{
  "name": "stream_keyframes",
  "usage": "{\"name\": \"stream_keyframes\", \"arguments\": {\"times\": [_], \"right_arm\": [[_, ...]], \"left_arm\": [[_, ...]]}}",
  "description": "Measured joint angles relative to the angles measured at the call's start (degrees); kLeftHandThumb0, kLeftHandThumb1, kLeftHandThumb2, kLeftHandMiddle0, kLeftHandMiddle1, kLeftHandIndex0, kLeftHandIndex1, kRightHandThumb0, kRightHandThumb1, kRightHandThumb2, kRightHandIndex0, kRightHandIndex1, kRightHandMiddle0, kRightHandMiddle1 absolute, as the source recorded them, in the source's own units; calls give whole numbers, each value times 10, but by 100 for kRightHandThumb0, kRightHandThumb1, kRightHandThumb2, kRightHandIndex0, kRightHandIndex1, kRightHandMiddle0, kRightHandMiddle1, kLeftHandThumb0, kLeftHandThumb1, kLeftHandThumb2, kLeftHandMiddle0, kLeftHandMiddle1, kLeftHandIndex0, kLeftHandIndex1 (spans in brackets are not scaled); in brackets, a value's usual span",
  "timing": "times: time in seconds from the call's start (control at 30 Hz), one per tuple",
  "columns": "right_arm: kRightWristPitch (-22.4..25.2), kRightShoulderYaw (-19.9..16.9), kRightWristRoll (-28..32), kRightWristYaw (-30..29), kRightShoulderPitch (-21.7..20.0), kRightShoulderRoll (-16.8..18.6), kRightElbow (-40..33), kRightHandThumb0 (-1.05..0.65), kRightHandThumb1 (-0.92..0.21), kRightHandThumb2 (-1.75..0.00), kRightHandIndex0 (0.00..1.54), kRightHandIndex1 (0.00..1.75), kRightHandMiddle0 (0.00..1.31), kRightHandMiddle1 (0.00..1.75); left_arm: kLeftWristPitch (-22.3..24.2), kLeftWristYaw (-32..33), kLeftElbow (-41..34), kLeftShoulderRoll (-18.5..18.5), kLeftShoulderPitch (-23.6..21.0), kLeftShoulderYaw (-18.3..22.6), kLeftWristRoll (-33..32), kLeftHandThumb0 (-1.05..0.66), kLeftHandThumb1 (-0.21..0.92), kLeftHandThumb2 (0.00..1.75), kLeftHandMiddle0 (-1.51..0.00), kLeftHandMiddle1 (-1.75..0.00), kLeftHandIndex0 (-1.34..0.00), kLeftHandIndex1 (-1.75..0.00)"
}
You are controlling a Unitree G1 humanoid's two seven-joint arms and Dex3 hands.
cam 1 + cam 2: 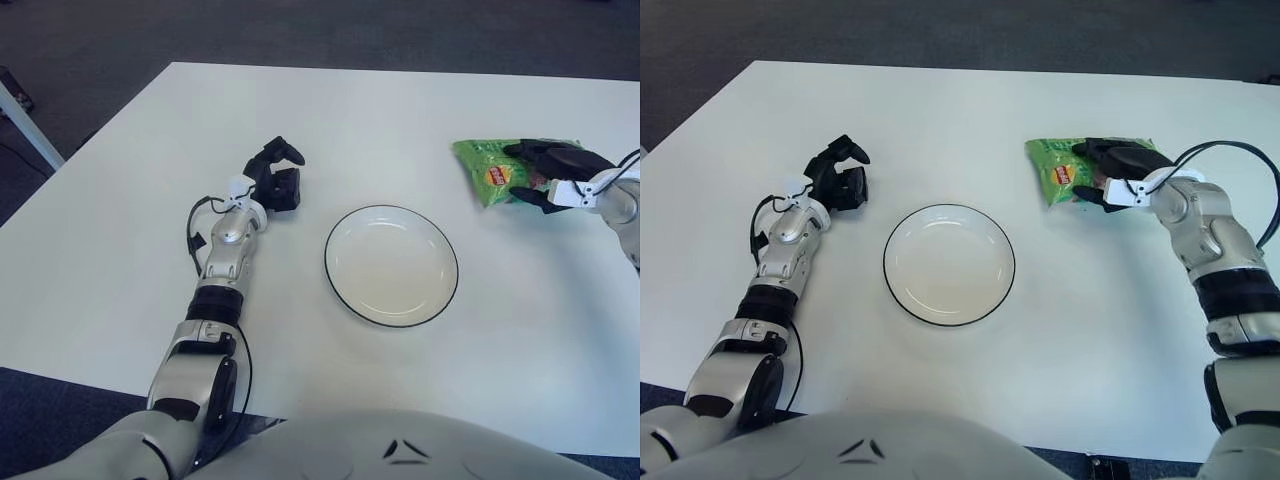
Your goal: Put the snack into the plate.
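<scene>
1. A white tabletop (970, 120) carries everything in view; dark carpet shows beyond its far edge and far left corner.
2. The plate (949, 264), white with a thin dark rim, sits near the middle of the tabletop, somewhat toward the near edge. Nothing lies in it.
3. The snack (1065, 172), a green packet with a red and yellow label, lies flat on the tabletop toward the right edge, farther back than the plate and well apart from it.
4. The right robot hand (1118, 172) is over the right part of the snack. Its black fingers (1127, 155) lie across the top of the packet, and one digit reaches along the packet's near edge, so the robot hand is open over the snack, which is on the tabletop surface.
5. The right forearm runs from the hand back toward the near right corner, with a black cable looping over the wrist.
6. The left robot hand (276, 175) shows to the left of the plate, near it but not touching it. Its fingers (287, 150) are curled in and hold nothing.
7. The left forearm stretches from that hand toward the near edge, a thin black cable looped beside the wrist.
</scene>
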Motion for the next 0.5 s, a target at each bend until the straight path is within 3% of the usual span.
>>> {"name": "stream_keyframes", "arguments": {"times": [0.23, 0.5], "right_arm": [[72, -70, 19, 75, 83, -22, -158, -84, -92, -85, 14, 9, 0, 59], [101, -101, 8, 89, 101, -31, -220, -82, -92, -78, 12, 8, 0, 64]], "left_arm": [[-1, 0, 25, -2, -5, 0, 0, -44, 43, 117, -108, -175, -52, -175], [-14, 0, 43, -3, -10, 2, 0, -44, 43, 117, -107, -175, -52, -175]]}}
